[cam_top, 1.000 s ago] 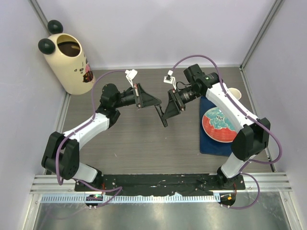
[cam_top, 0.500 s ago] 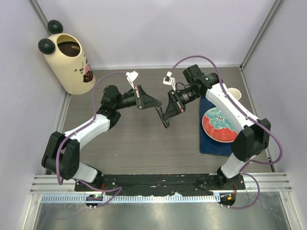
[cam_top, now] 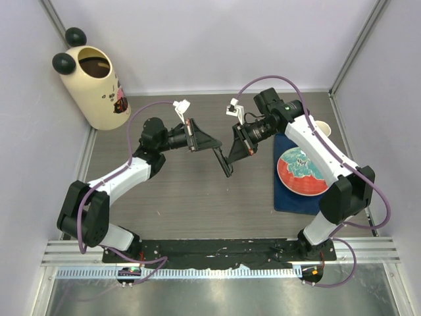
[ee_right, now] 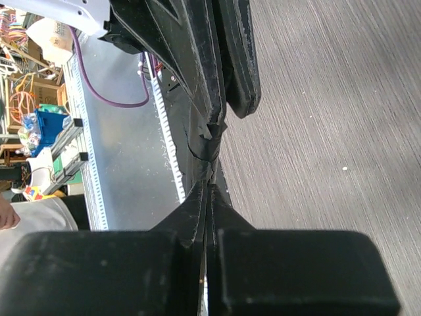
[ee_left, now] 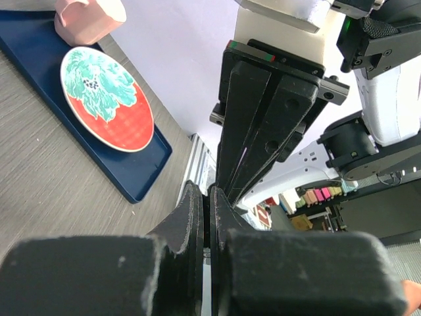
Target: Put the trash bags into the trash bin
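Note:
The trash bag (ee_right: 206, 143) is a narrow, crumpled strip of glossy black plastic held above the table's middle; its loose end (cam_top: 227, 170) hangs down in the top view. My left gripper (cam_top: 216, 147) (ee_left: 207, 196) is shut on one part of it. My right gripper (cam_top: 225, 162) (ee_right: 210, 192) faces the left one tip to tip and is shut on the same strip just beside it. The trash bin (cam_top: 92, 85) is cream with black ball ears and stands upright in the far left corner, well away from both grippers.
A red and green plate (cam_top: 300, 172) (ee_left: 105, 99) lies on a dark blue tray (cam_top: 287, 199) at the right. A small cup (cam_top: 320, 128) stands behind it. Pale lavender walls close in the left, back and right sides.
My right gripper's jaws have closed onto the bag strip next to the left gripper. The left gripper has stayed shut and both arms have hardly moved.

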Tool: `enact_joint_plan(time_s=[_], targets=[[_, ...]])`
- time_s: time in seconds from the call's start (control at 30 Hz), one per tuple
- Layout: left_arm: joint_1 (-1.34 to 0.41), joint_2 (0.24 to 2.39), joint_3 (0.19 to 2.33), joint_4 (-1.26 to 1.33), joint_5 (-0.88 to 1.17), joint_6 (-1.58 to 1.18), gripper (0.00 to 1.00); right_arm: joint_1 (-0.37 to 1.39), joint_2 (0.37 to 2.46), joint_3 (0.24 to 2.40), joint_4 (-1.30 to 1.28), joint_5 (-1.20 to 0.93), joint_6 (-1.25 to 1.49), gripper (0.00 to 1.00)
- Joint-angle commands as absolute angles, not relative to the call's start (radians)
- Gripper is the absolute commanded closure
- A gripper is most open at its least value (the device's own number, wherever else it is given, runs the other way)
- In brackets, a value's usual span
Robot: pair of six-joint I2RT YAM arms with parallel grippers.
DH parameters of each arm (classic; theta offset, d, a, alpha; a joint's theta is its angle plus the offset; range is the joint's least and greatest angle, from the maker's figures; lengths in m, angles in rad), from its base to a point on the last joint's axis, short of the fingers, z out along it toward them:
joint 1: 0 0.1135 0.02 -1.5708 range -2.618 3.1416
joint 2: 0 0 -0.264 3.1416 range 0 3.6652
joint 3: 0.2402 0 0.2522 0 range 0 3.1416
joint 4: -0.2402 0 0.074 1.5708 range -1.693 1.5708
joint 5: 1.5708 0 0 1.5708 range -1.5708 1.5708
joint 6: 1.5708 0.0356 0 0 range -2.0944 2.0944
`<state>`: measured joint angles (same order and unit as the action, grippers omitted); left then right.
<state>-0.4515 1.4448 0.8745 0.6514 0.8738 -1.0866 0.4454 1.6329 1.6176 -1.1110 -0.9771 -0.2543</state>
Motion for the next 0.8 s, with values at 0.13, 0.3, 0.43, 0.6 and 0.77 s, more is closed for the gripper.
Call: enact_joint_plan(time_s=[0.13,0.3,0.43,0.6,0.77], targets=[[-0.448,1.424,0.873,0.66,0.873,-1.063,1.0,0.445,1.585,1.635,-1.112,-1.008,-0.268,0.99],[-0.44,1.425,0.865,0.63,0.851,-1.054,1.0,0.443,1.577,1.663,-1.114,-0.991,-0.272,0.99],[-0.436,1.428,0.865,0.638,0.847,-1.071,1.0,0.443,1.568,1.66,-1.103,-0.989,-0.264,0.99],[-0.436,1.437,0.871,0.673,0.848,-1.098,1.0,0.446,1.592,1.62,-1.077,-1.025,-0.241,0.99],[-0.437,1.443,0.877,0.687,0.847,-1.114,1.0,0.457,1.618,1.621,-1.051,-1.037,-0.227,0.91]])
